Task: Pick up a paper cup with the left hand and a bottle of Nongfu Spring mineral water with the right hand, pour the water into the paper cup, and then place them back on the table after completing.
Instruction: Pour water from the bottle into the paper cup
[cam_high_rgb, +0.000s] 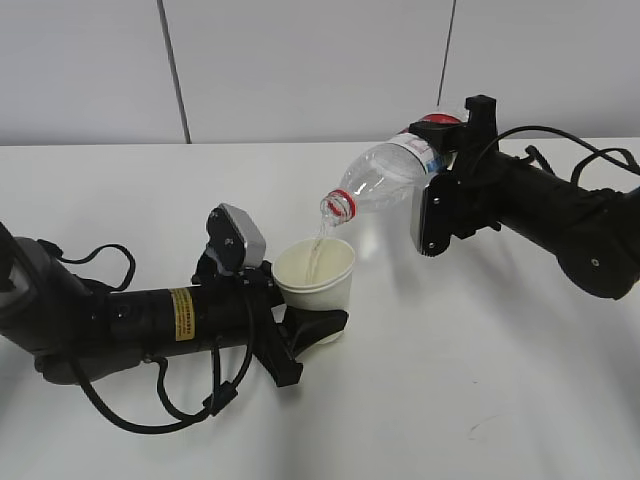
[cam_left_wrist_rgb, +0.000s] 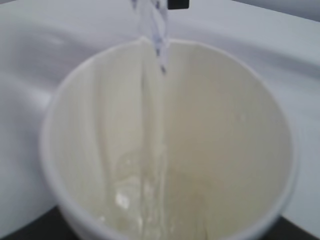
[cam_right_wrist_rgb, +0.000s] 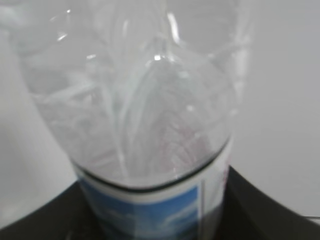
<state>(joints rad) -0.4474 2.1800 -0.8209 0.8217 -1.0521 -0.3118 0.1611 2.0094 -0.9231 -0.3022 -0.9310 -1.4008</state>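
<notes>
The left hand (cam_high_rgb: 312, 328), black-armed with a yellow sticker, has its fingers clamped on the white paper cup (cam_high_rgb: 316, 272), holding it upright on or just above the white table (cam_high_rgb: 480, 380). From two o'clock of the cup, the right hand (cam_high_rgb: 440, 205) grips the clear plastic Nongfu Spring bottle (cam_high_rgb: 385, 180) by its labelled body, tilted neck-down. This lets a thin stream of clear water (cam_left_wrist_rgb: 159, 55) fall inside the rim.

Bare table (cam_high_rgb: 480, 400) lies open right of the cup (cam_high_rgb: 318, 272).

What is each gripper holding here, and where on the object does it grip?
The left hand holds the paper cup around its lower body. The right hand grips the tilted bottle around its labelled middle; water streams into the cup.
</notes>
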